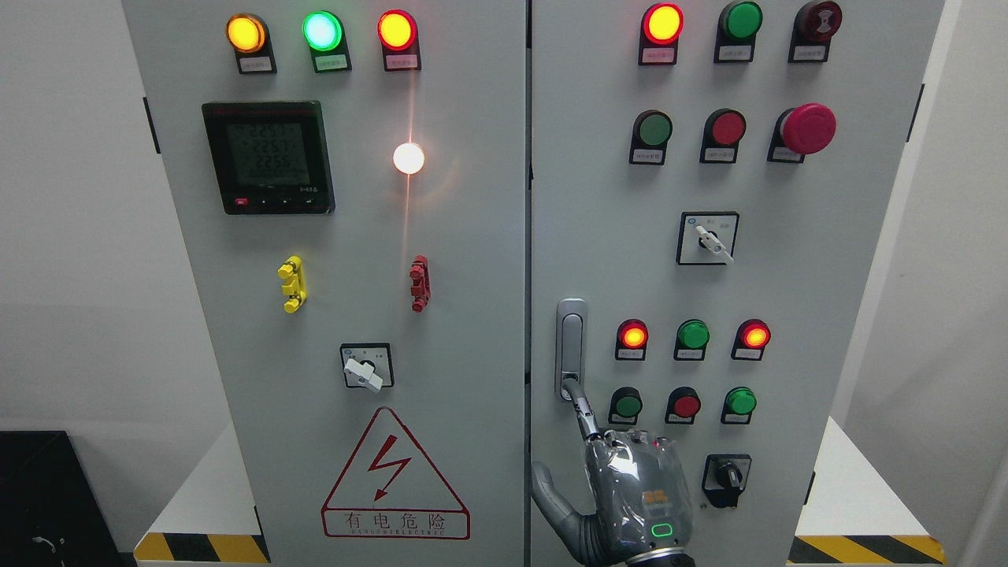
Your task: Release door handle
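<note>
Right hand, one fingertip at the bottom of the door handle above, grasping nothing; best drawn straight back.

Plain white walls stand behind on both sides, evenly lit and bare. Low down, a white platform shows at left and right — its front edge carries yellow-and-black hazard stripes. A black box sits in the lower left corner against the wall. The light is cool and flat — soft shadows only.
</note>
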Motion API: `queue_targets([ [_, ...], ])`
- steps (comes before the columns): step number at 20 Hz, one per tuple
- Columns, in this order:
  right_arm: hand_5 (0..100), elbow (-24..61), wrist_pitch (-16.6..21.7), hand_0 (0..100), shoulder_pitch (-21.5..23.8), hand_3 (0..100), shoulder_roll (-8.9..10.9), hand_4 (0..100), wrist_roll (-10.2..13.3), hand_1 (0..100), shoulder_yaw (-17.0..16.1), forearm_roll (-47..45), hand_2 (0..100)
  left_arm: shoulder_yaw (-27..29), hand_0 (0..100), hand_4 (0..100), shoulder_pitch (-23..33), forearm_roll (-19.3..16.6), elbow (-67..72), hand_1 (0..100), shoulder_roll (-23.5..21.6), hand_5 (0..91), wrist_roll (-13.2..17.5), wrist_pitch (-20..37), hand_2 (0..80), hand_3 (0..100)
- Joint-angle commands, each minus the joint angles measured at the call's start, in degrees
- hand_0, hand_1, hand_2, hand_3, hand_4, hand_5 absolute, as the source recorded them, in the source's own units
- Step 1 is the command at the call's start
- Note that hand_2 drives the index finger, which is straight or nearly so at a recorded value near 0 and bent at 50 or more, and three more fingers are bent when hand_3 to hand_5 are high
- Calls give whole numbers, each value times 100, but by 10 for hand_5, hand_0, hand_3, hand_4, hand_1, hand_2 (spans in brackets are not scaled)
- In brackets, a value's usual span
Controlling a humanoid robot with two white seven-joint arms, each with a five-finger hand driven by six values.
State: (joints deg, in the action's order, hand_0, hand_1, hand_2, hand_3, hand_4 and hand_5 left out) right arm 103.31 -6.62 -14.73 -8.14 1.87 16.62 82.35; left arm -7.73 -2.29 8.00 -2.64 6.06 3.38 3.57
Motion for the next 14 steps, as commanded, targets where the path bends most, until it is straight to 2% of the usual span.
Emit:
queue_targets([
  [1, 1000, -127, -6, 479, -56, 925, -4, 953, -20, 173, -19, 0, 0, 0, 120, 0, 0, 0, 1, 556, 0, 0, 5, 3, 0, 0],
  [14, 1000, -136, -15, 477, -83, 933, -13, 957, -37, 174, -45, 0, 0, 0, 120, 0, 0, 0, 1, 556, 0, 0, 5, 3, 0, 0],
])
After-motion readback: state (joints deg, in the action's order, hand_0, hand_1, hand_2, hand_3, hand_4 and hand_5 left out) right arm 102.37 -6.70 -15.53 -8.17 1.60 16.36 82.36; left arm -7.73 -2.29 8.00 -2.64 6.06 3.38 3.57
